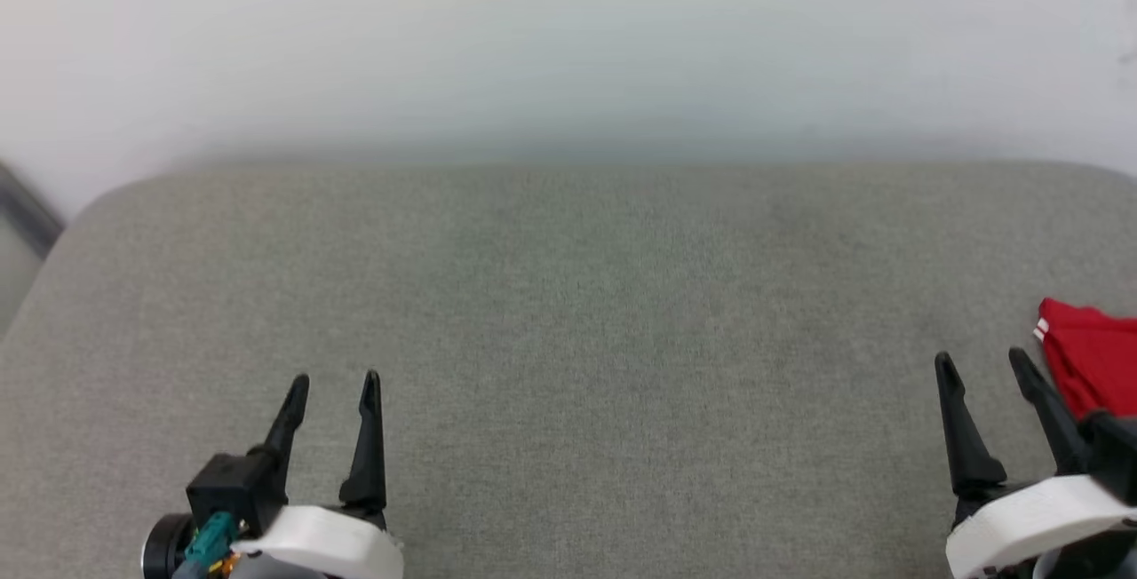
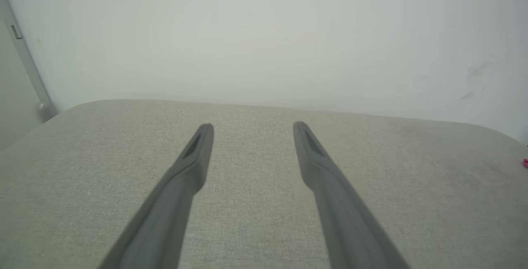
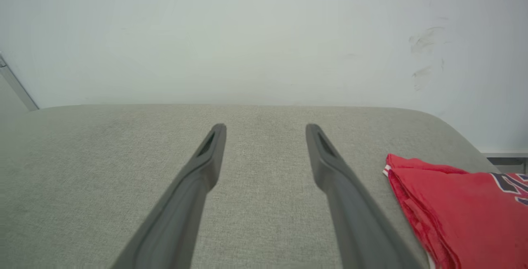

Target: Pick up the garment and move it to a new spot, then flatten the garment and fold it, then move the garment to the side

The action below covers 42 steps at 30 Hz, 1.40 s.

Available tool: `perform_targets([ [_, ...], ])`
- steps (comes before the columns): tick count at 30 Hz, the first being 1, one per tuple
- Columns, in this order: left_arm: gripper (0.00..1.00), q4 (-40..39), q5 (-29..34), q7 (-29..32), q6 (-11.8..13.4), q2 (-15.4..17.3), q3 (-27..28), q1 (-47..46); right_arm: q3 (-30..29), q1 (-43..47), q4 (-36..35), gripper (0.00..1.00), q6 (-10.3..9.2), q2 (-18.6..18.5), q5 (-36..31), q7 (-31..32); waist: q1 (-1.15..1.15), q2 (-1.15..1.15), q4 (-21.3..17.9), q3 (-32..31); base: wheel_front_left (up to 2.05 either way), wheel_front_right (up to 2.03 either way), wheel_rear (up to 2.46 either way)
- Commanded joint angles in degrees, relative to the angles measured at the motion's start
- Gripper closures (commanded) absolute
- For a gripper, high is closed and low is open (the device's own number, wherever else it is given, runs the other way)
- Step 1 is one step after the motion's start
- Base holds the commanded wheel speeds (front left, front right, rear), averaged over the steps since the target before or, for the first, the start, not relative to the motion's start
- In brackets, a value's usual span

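The garment [image 1: 1093, 366], bright red with a bit of red-white trim at one corner, lies folded at the right edge of the grey padded surface [image 1: 568, 295]. In the right wrist view the garment [image 3: 458, 207] sits just right of my fingers, with dark lettering at its right end. My right gripper [image 1: 984, 361] stands open beside it, its right finger close to the cloth's edge, nothing between the fingers. At the lower left my left gripper [image 1: 335, 379] is open and holds nothing. The right gripper [image 3: 266, 128] and left gripper [image 2: 253, 126] both hover over bare fabric.
A pale wall [image 1: 568, 37] rises behind the padded surface's far edge. The surface's rounded far left corner [image 1: 98, 202] drops off to a dark strip [image 1: 22, 206]. A metal rail [image 2: 24, 54] runs down the wall at the left.
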Motion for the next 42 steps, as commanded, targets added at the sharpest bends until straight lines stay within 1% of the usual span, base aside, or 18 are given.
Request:
perform_targets([
  [1, 0.0, 0.23, -0.17, -0.21, -0.16, 0.03, 0.0, 0.93, 0.0, 0.98, -1.05, 0.0, -0.04, 0.43, 0.38, 0.17, 0.01, 0.0, 0.35, -1.26, 0.0, 0.0, 0.0],
  [9, 0.0, 1.94, -0.94, -0.64, -0.37, -0.56, -0.4, 1.84, 0.56, 3.93, -3.72, 0.0, -0.04, 1.12, 0.75, 1.75, 0.01, 0.0, 0.19, -2.37, 0.0, 0.0, 0.0],
  [28, 0.0, 4.0, -1.34, -1.68, -0.85, -0.22, 0.56, -0.02, 1.45, 2.53, -2.54, 0.0, -0.04, 1.13, 0.09, 0.8, 0.01, 0.0, 0.45, -1.83, 0.0, 0.0, 0.0],
  [29, 1.0, 3.9, -1.2, -1.42, -0.64, -0.49, 0.49, 0.84, 1.4, 3.15, -2.53, 1.0, 0.0, 1.25, 0.18, 0.87, 0.01, 0.0, 0.45, -1.83, 0.0, 0.0, 0.0],
  [32, 1.0, 5.15, -1.68, -1.19, -0.69, -1.12, 0.3, 1.66, 1.46, 3.73, -0.9, 1.0, 0.0, 1.4, 0.73, 0.93, 0.01, 0.0, 0.44, -1.82, 0.0, 0.0, 0.0],
  [38, 1.0, 5.57, -7.33, 0.42, -1.97, -2.06, 2.01, 1.06, 1.24, 2.54, 0.91, 1.0, 0.0, 1.46, 7.86, 1.12, 0.01, 0.0, 0.36, -1.77, 0.0, 0.0, 0.0],
  [39, 1.0, 6.1, -11.69, 1.7, -3.03, -2.78, 3.35, 0.45, 1.07, 1.59, 2.33, 1.0, 0.0, 1.5, 13.31, 1.24, 0.01, 0.0, 0.29, -1.73, 0.0, 0.0, 0.0],
  [41, 1.0, 6.3, -13.33, 2.18, -3.43, -3.07, 3.85, 0.22, 1.0, 1.23, 2.86, 1.0, 0.0, 1.52, 15.36, 1.28, 0.01, 0.0, 0.27, -1.72, 0.0, 0.0, 0.0],
  [42, 1.0, 6.5, -14.95, 2.66, -3.82, -3.35, 4.37, 0.0, 0.93, 0.86, 3.4, 1.0, 0.0, 1.54, 17.41, 1.33, 0.01, 0.0, 0.24, -1.7, 0.0, 0.0, 0.0],
])
